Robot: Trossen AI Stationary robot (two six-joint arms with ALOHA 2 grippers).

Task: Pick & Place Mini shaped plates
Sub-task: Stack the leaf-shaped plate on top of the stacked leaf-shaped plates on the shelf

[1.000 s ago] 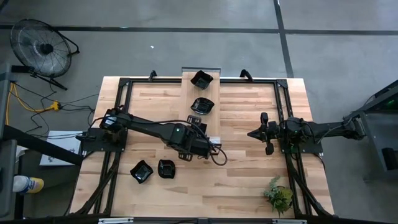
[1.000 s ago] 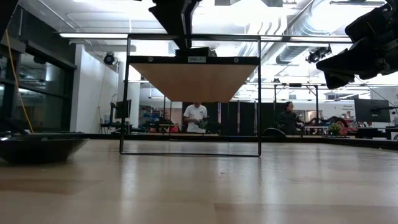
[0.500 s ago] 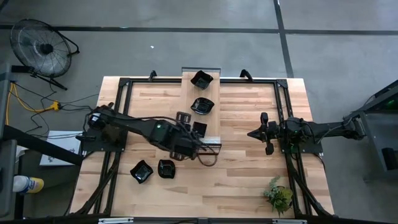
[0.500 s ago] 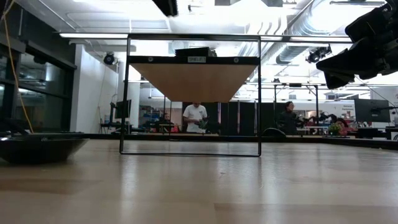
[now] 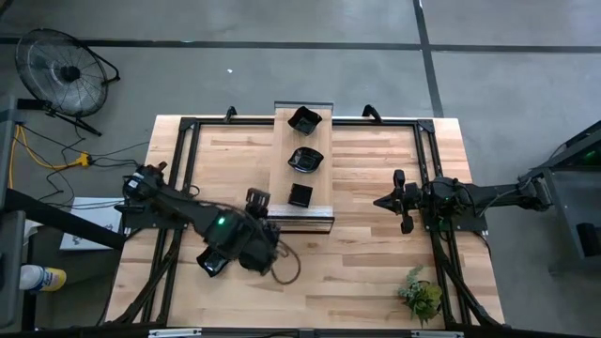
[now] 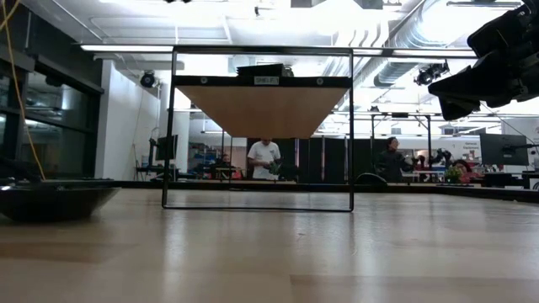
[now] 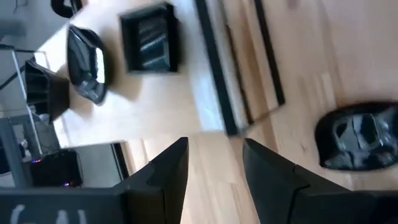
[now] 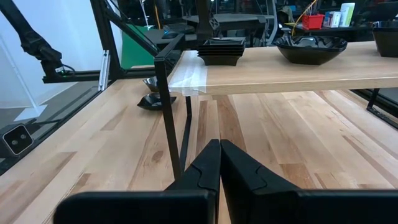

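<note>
Three mini shaped plates rest on a raised wooden shelf point(image 5: 282, 141): a square one point(image 5: 300, 194) at its near end, an oval one point(image 5: 306, 159) and a deeper one point(image 5: 304, 119) at the far end. My left gripper point(image 5: 256, 203) hangs open and empty above the table, left of the shelf's near end. In the left wrist view its fingers point(image 7: 169, 171) frame bare wood, with the square plate point(image 7: 148, 46) ahead and another plate point(image 7: 360, 137) flat on the table. A further plate point(image 5: 210, 264) peeks out under the left arm. My right gripper point(image 5: 402, 201) waits shut at the right.
A black metal frame point(image 5: 188, 127) runs round the table. A small green plant point(image 5: 421, 296) stands at the near right corner. A low black dish point(image 6: 50, 202) sits at the left of the low view. People stand in the room beyond point(image 6: 265, 160).
My left gripper has drawn back from the shelf's near end toward the table's near left, rising out of the top of the low view. The square plate, hidden under the arm before, now lies in plain sight on the shelf.
</note>
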